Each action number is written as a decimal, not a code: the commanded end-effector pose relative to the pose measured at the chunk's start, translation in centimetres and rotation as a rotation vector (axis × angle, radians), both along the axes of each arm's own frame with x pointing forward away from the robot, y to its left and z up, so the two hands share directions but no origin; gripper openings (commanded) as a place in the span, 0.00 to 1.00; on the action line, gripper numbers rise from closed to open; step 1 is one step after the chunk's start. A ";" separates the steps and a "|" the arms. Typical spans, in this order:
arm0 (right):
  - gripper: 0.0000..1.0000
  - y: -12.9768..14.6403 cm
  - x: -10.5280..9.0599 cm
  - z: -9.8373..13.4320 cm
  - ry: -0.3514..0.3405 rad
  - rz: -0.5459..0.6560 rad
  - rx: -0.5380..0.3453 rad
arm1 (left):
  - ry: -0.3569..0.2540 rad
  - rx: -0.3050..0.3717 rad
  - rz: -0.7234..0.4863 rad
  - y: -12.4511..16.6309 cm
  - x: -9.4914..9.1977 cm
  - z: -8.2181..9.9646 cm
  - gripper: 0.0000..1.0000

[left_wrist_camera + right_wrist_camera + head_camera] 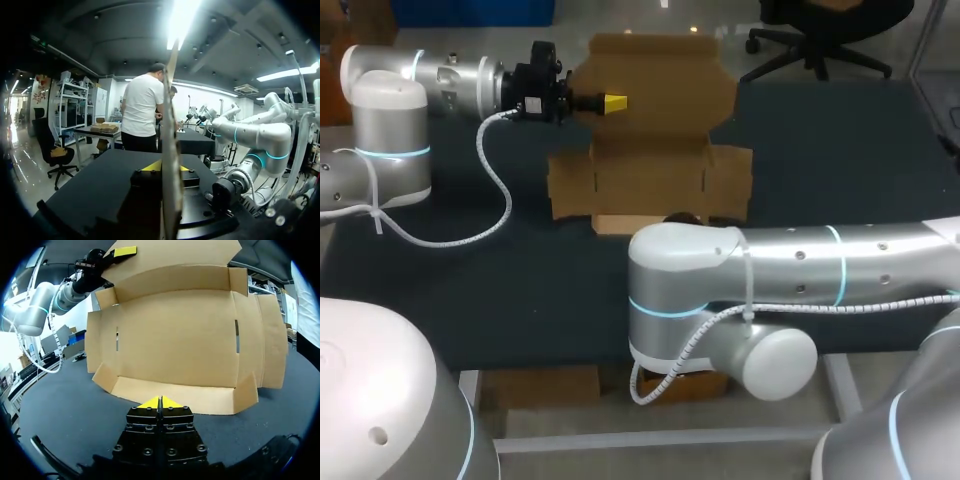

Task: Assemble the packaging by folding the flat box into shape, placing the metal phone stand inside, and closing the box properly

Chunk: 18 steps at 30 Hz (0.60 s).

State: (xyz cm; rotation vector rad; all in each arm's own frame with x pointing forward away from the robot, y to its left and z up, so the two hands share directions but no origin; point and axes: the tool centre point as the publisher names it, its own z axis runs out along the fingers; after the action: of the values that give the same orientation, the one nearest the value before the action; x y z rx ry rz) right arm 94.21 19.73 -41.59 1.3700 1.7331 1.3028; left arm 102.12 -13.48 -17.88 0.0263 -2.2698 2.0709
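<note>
The brown cardboard box lies partly folded on the dark table, its side walls spread out flat and its large lid flap standing up at the far side. My left gripper is shut on that lid flap's edge, which runs as a thin cardboard edge between its yellow tips. In the right wrist view the left gripper pinches the lid's upper corner. My right gripper is shut and empty, just before the box's low front wall. In the head view my right arm hides it. No phone stand shows.
The dark table mat has bare room to the left and right of the box. The left arm's white coiled cable hangs down to the mat left of the box. My right arm's elbow lies across the near side of the table.
</note>
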 end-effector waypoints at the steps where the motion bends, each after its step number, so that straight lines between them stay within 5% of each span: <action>1: 0.00 0.5 0.3 -0.4 -0.004 -0.032 -0.011 | 0.000 0.000 -0.005 0.1 0.1 -0.3 0.00; 18: 0.00 0.2 1.5 -0.7 -0.015 -0.004 -0.005 | 0.000 0.000 -0.005 0.1 0.1 -0.3 0.00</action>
State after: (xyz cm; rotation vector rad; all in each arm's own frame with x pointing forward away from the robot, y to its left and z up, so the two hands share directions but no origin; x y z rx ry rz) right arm 95.39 19.73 -42.03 1.3563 1.7239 1.3036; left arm 102.12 -13.48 -17.88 0.0264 -2.2698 2.0709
